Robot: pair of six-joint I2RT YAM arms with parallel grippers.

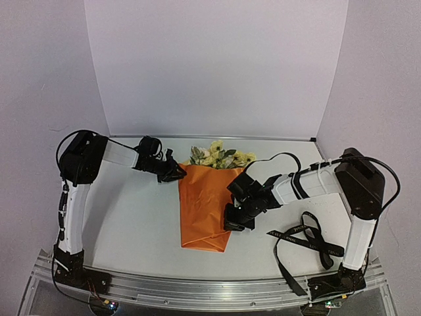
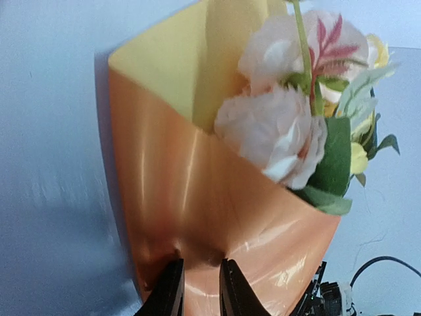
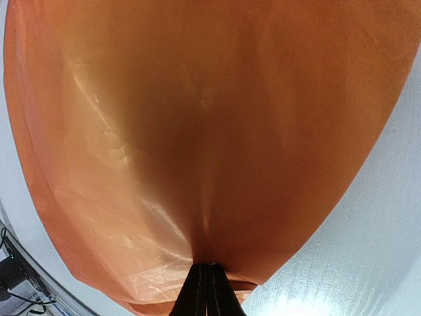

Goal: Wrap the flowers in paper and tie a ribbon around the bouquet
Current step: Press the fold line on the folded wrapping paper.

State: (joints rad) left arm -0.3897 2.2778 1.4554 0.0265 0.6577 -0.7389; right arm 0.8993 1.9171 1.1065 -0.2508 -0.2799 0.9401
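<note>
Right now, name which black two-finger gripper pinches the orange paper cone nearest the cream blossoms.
Left gripper, at the paper's flower-end corner; right gripper pinches farther down.

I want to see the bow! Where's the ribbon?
In the top view, the ribbon lies loose on the table, right side, near the right arm base, apart from the orange paper.

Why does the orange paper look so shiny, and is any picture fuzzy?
Right wrist view: pale glare streaks on the paper, and the table glows white. Left wrist view: shiny stripes too, the flowers soft and blurry up close. Top view: even light, no glare.
</note>
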